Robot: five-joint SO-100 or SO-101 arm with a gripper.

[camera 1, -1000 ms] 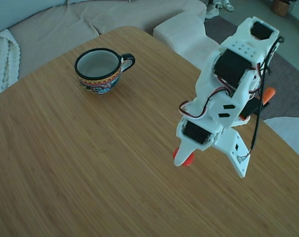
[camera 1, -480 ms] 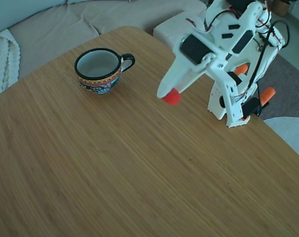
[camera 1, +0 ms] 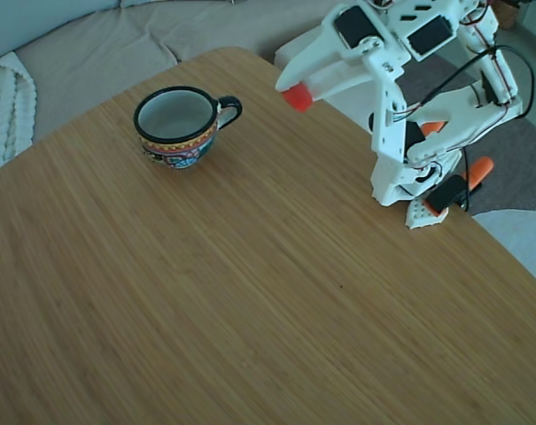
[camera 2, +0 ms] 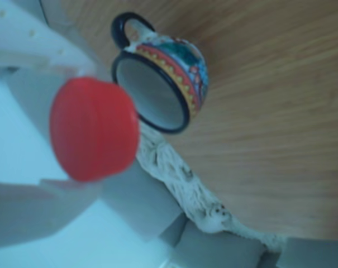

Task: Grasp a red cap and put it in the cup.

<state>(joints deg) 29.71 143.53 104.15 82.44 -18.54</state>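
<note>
The red cap [camera 1: 296, 97] hangs in the air, pinched at the tip of my white gripper [camera 1: 299, 94], which is shut on it. It is raised above the table's far edge, to the right of the cup [camera 1: 176, 126] in the fixed view. The cup is a squat mug with a black rim, black handle and a colourful band, standing upright and empty on the wooden table [camera 1: 205, 292]. In the other view the red cap [camera 2: 93, 129] fills the left side between my white fingers [camera 2: 23, 44], with the cup [camera 2: 160, 84] beyond it.
My arm's white base [camera 1: 409, 177] with orange clamp handles [camera 1: 480, 168] stands at the table's right edge. A beige sofa [camera 1: 117, 44] with a knitted blanket [camera 1: 2, 106] lies behind the table.
My gripper has kept hold of the red cap and carried it up and leftward, toward the cup's side. The cup has not moved.
</note>
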